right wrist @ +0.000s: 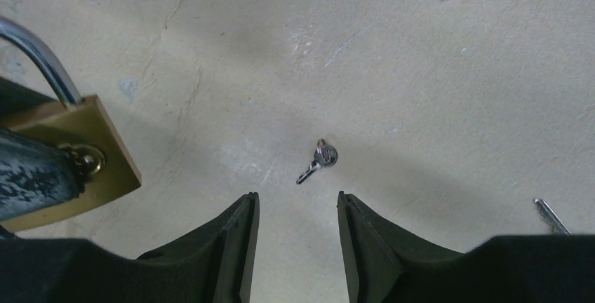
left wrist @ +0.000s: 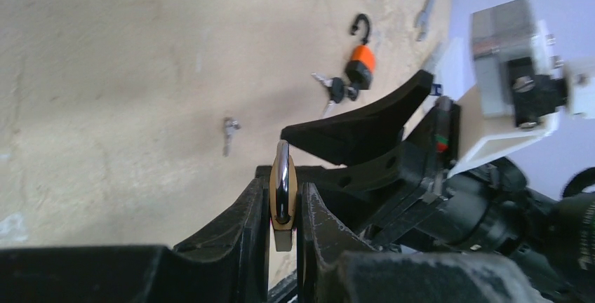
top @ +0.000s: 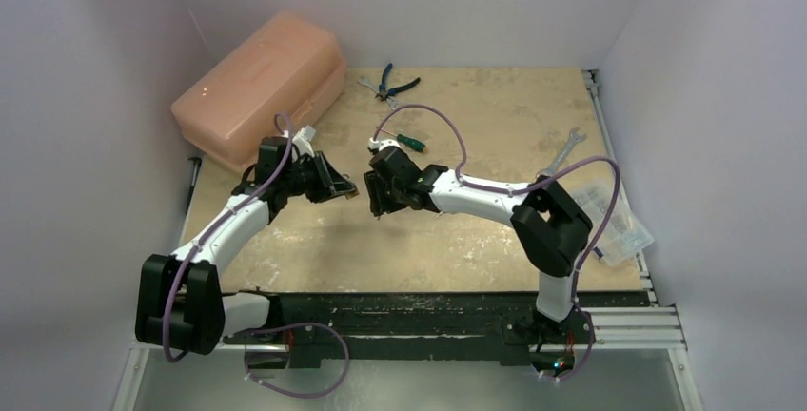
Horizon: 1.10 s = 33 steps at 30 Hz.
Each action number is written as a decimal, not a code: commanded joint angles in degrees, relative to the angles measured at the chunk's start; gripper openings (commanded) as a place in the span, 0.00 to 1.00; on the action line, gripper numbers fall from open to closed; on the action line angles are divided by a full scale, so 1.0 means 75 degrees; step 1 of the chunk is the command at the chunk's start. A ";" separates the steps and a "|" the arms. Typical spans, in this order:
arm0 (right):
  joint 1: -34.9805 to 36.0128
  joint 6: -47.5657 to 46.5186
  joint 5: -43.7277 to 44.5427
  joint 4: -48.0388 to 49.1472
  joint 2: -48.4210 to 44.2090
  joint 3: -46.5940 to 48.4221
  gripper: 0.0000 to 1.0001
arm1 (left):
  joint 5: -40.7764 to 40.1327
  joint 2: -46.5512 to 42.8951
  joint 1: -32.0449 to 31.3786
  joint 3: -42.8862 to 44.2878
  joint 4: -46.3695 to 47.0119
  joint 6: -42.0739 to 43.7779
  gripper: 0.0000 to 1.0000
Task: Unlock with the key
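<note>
Jaws: left gripper (left wrist: 283, 201) clenched on padlock (right wrist: 81, 145); right gripper (right wrist: 296, 201) parted, empty. Key (right wrist: 319, 159) small, light, slippery; I'd pinch its head.

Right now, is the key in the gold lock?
Out. The key lies on the table, apart from the padlock that the left gripper holds.

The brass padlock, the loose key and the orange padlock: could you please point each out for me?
brass padlock (right wrist: 105, 145), right wrist view, on its brass body.
loose key (right wrist: 325, 155), right wrist view, on its head.
orange padlock (left wrist: 361, 56), left wrist view, on its orange body.
</note>
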 commanded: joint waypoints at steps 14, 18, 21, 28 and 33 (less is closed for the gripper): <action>-0.0026 0.0053 0.1031 -0.0474 0.1478 0.1401 0.46 | -0.3330 0.0627 -0.0968 0.0281 -0.1882 0.0576 0.00; -0.0017 0.0034 0.1114 -0.0539 0.1659 0.1429 0.36 | -0.3691 0.1162 -0.1235 0.0653 -0.2265 0.0659 0.00; -0.0006 0.0034 0.1127 -0.0488 0.1649 0.1297 0.27 | -0.4078 0.1776 -0.1381 0.1085 -0.2851 0.0804 0.00; -0.0015 0.0069 0.0738 -0.0136 0.1414 0.0784 0.00 | -0.4209 0.2676 -0.1605 0.1538 -0.3189 0.0984 0.00; -0.0017 0.0031 0.0951 0.0047 0.1039 0.0345 0.00 | -0.4437 0.2845 -0.1726 0.1804 -0.3339 0.0926 0.00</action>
